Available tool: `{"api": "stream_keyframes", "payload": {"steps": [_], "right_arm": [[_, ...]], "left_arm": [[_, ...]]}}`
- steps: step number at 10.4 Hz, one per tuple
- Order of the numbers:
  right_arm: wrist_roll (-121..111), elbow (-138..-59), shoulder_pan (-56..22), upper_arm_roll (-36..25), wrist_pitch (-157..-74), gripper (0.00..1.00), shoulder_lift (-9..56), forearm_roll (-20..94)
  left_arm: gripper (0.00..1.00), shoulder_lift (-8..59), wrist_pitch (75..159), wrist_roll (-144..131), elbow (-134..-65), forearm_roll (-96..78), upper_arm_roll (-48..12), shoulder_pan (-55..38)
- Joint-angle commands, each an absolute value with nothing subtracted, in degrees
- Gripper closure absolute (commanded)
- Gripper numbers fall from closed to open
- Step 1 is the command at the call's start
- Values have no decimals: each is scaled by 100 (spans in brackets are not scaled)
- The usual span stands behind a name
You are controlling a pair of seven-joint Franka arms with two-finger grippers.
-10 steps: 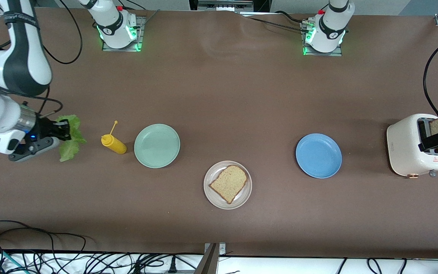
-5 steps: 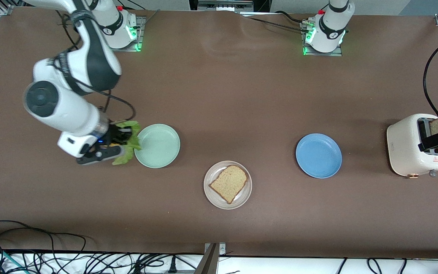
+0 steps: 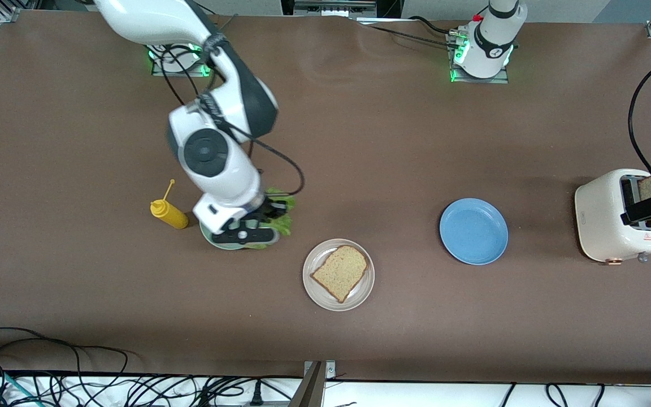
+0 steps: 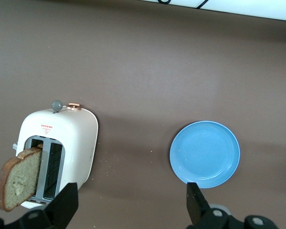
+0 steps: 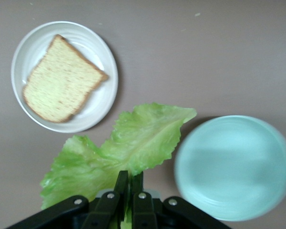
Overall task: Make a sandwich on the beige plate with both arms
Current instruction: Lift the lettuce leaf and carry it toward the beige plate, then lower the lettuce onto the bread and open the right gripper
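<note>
While your right gripper (image 3: 272,217) hangs over the mint green plate (image 5: 233,167), its fingers are clenched on the stem end of the lettuce leaf (image 5: 128,148), which droops from the pincer above the brown table (image 3: 359,141). Your beige plate (image 3: 317,294) sits just beside that pincer, nearer the front camera and toward the left arm's end, with one slice of bread (image 3: 341,272) lying flat on it. You have a yellow squeeze bottle (image 3: 168,213) lying close to the pincer toward the right arm's end; nothing stands between the leaf and the beige plate. Your left gripper (image 4: 128,205) waits with its fingers spread wide and gripping nothing, over the white toaster (image 4: 62,148), where a second slice (image 4: 16,179) leans out of a slot. You can see the blue plate (image 3: 473,230) on the table between the toaster and the beige plate
</note>
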State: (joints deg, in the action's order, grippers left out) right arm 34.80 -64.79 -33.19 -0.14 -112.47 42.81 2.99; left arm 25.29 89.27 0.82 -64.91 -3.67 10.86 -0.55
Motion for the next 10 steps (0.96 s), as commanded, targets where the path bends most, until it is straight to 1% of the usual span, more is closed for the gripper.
{"api": "stream_keyframes", "payload": {"steps": [1,4,6,10], "right_arm": [[4513,-5774,-3655,-132,-12088,100,5157,369],[5341,-5556,-3858,-167,-13215,100,5728,369],[5738,-5362,-3981,-298,-13901,100,6089,378],[6029,-5370,-4043,-334,-14694,100,6371,369]], "left_arm": [[0,2434,8895,202,-6583,-352,1055,-35],[0,2443,8903,211,-6583,-352,1055,-26],[0,2452,8903,211,-6583,-352,1055,-26],[0,2461,8912,211,-6583,-352,1055,-26]]}}
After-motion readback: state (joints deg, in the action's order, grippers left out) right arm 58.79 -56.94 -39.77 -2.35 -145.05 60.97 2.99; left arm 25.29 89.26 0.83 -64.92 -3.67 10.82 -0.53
